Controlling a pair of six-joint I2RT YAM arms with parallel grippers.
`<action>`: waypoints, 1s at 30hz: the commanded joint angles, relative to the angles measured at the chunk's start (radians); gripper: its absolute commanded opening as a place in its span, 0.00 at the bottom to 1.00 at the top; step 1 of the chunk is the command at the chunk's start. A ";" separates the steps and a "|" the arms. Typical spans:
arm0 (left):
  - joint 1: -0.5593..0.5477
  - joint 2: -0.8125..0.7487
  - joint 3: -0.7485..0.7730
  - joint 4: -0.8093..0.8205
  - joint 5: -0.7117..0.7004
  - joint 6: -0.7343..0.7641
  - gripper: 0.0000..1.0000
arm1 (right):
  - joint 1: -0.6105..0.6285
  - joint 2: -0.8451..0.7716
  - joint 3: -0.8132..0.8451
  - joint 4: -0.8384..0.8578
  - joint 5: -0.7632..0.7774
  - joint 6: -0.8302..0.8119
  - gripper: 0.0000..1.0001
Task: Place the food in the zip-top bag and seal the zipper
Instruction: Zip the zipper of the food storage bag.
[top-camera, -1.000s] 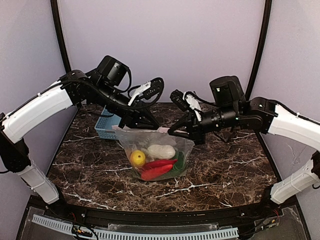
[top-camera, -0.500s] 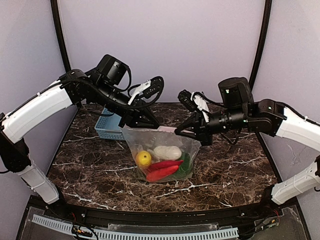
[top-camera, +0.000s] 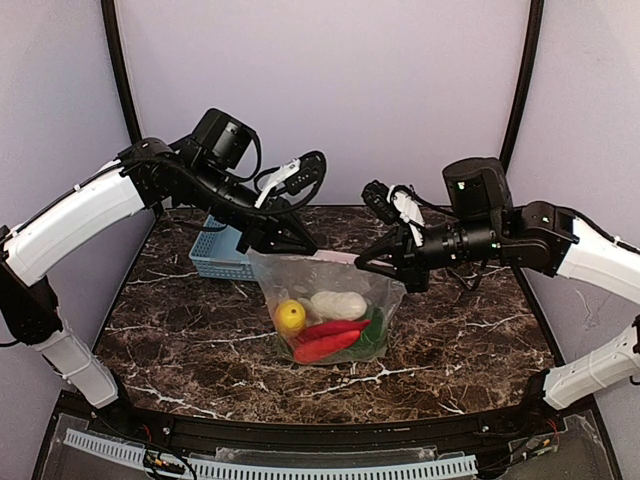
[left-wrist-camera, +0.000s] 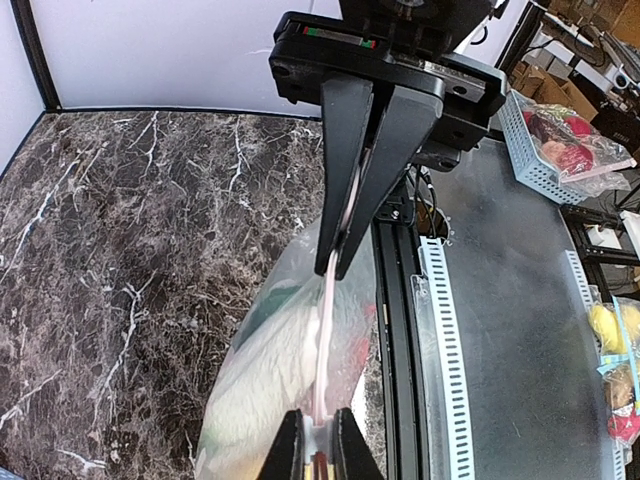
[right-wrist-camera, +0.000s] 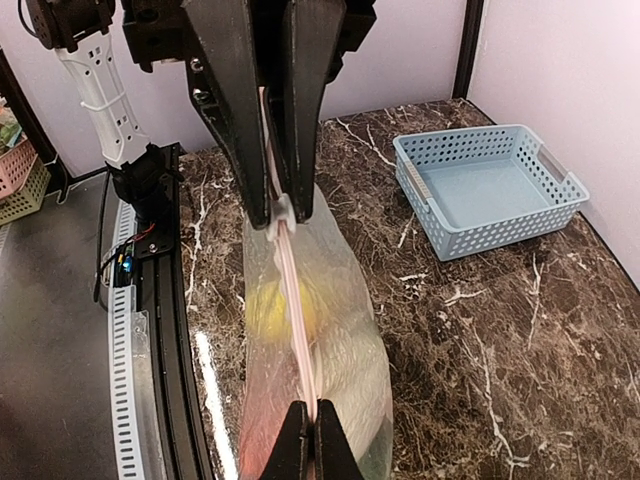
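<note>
Dark brown, white-veined marble-pattern surface (top-camera: 180, 340). Standing directly on it, at my far left, is a light-blue lattice basket (top-camera: 215, 260), upright, with its open side up. Near the middle, the filled clear zip-top bag (top-camera: 322, 276) reaches down to the surface. I cannot tell whether its bottom rests there or hangs just above.

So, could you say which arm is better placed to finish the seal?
Probably right: the right gripper is shut on the zipper with table beyond to pull across; the left gripper, pinching it, sits by the basket.
</note>
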 joint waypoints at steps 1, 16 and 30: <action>0.029 -0.019 0.019 -0.046 0.003 0.009 0.01 | -0.016 -0.040 -0.021 -0.037 0.060 0.021 0.00; 0.059 -0.020 0.011 -0.035 0.026 0.004 0.01 | -0.044 -0.087 -0.048 -0.037 0.119 0.021 0.00; 0.081 -0.037 -0.006 -0.028 0.021 0.001 0.01 | -0.056 -0.141 -0.075 -0.036 0.181 0.030 0.00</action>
